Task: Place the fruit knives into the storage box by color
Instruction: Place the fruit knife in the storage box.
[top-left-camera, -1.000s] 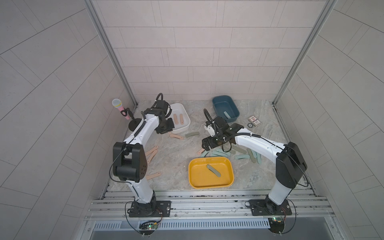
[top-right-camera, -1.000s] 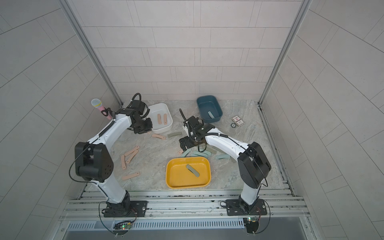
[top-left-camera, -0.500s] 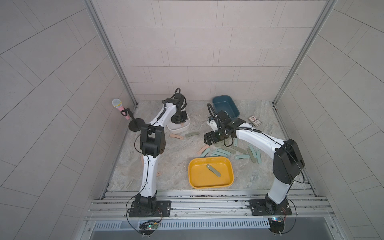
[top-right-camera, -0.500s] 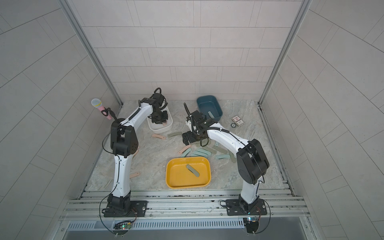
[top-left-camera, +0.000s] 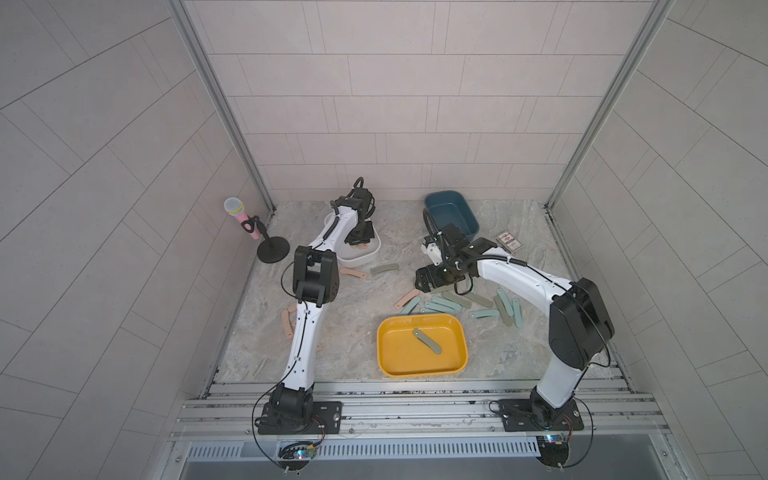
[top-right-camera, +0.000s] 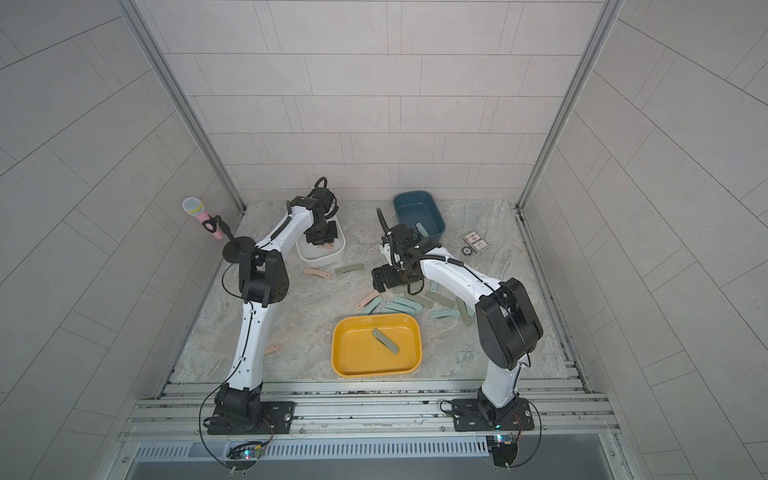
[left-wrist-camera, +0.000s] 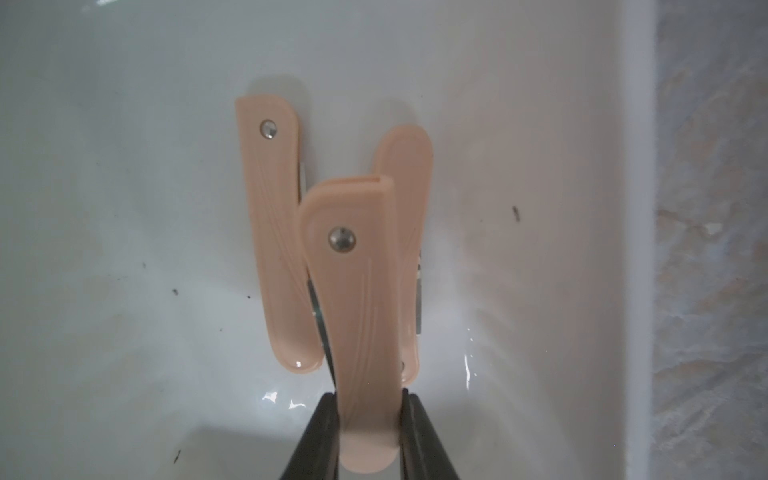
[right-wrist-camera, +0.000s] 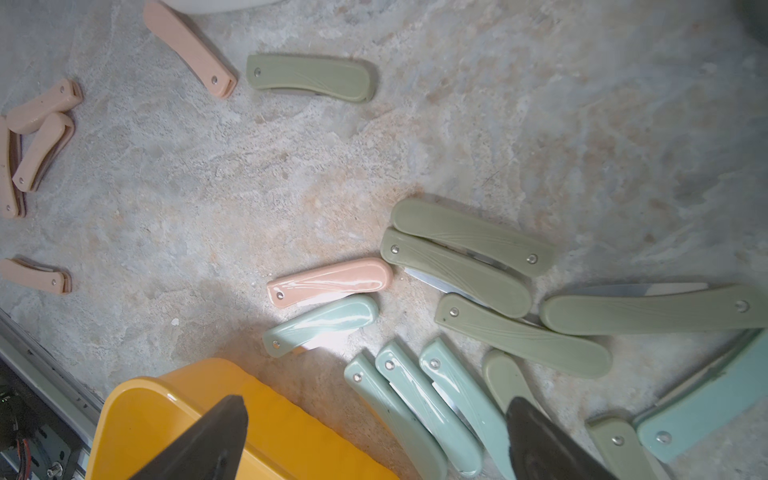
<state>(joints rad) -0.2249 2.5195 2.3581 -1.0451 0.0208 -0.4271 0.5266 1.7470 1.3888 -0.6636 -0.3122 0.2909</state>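
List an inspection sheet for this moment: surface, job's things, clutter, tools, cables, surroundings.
Surface: stone-patterned tabletop.
Job's things: two pink knives in the white box; one green knife in the yellow box; one teal knife in the blue box; green and teal pile, loose pink knives on the tabletop.
Clutter: microphone on stand, card pack.
Tools: left tool shut on a third pink knife over the white box; right tool open above the pile.
Cables: black cables on both arms.
Surroundings: tiled walls, metal rail.
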